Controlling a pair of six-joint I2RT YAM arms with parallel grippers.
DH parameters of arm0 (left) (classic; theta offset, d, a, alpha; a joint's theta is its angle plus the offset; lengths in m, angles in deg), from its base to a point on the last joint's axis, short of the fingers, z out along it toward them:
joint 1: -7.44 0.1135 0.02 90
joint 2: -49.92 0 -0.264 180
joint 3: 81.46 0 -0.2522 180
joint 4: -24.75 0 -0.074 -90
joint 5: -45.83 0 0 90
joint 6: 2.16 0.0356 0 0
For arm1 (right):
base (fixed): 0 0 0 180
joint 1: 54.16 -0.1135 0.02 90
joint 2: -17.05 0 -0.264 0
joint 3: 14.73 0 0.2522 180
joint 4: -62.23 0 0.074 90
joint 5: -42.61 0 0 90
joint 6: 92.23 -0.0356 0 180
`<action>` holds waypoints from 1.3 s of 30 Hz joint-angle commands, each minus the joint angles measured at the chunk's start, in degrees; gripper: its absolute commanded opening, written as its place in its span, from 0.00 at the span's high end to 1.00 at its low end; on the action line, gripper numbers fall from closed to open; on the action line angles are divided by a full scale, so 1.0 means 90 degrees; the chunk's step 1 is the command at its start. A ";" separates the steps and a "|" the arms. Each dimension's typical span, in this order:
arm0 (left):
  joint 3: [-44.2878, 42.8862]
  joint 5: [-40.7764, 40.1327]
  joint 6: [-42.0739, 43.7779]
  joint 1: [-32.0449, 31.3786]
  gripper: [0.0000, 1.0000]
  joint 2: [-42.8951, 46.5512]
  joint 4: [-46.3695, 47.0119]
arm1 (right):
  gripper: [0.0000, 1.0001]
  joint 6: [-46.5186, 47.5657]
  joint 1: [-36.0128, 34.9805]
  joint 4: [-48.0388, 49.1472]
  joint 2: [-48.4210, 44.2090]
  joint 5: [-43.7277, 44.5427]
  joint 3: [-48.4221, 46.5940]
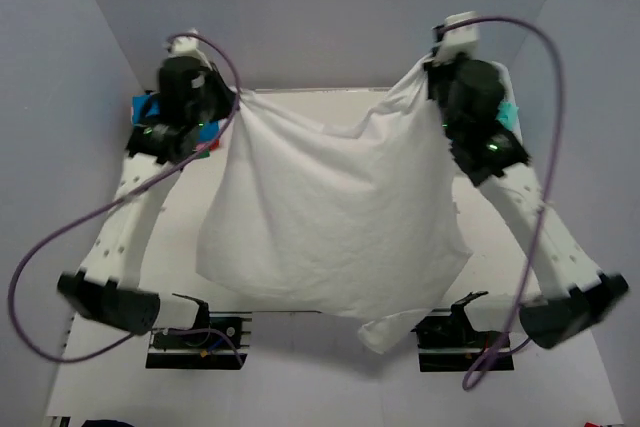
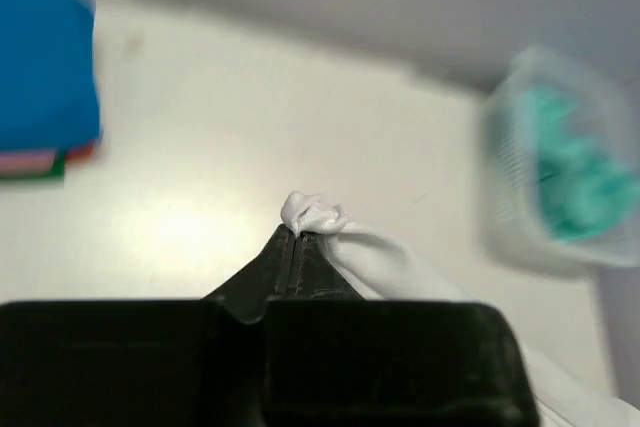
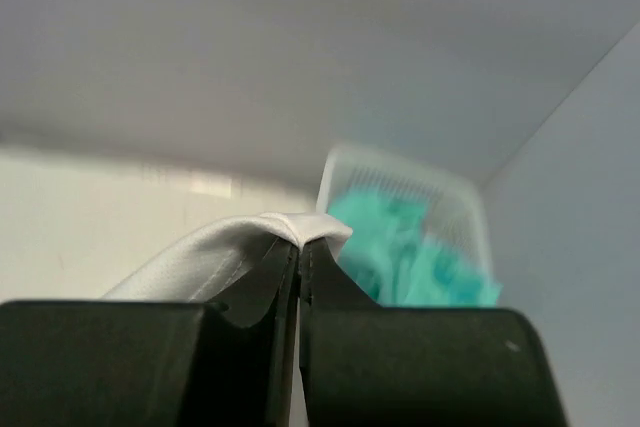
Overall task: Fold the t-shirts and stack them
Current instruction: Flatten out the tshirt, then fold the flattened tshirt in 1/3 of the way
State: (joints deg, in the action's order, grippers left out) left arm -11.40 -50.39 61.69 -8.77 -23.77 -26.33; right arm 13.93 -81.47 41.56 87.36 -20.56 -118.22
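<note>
You've got a plain white shirt (image 1: pixel 330 212), teal shirt (image 3: pixel 410 247) in a white basket (image 3: pixel 395 160), blue shirt (image 2: pixel 45 57) over pink shirt (image 2: pixel 25 160), purple cables (image 1: pixel 558 77).

Robot lab test booth, probably: plain grey walls (image 1: pixel 320 7) box in a white table (image 1: pixel 330 387), with arm mounts (image 1: pixel 195 342) bolted along the frame's bottom edge.

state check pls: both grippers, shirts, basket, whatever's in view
left gripper: shut on a bunched corner of the white t-shirt.
right gripper: shut on the white t-shirt's edge.
white t-shirt: unfolded, held up and spread between both grippers, hanging.
stack of t-shirts: folded, bright blue on top.
teal t-shirt: crumpled, unfolded, inside the basket.
basket: holding the teal t-shirt.
</note>
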 commanded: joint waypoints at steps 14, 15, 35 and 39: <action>0.0815 -0.0666 -0.0258 0.0463 1.00 -0.3998 0.0699 | 1.00 -0.1571 0.0739 0.0232 0.3545 -0.1389 0.1134; 0.0717 -0.0666 -0.0258 0.0463 1.00 -0.4116 0.0699 | 1.00 -0.1581 0.0749 0.0232 0.3662 -0.1418 0.1036; 0.1428 -0.0344 -0.0013 0.0795 1.00 -0.3229 0.0689 | 1.00 -0.2557 0.0721 -0.2023 0.2180 -0.1583 0.1921; 0.2092 -0.0442 -0.0082 0.0795 1.00 -0.2906 0.0622 | 1.00 -0.3259 0.0437 -0.2649 0.1106 -0.1907 0.2947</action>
State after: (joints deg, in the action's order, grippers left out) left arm 4.58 -53.86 61.62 -1.75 -53.17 -21.11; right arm -8.26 -75.52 24.18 102.09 -34.92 -96.28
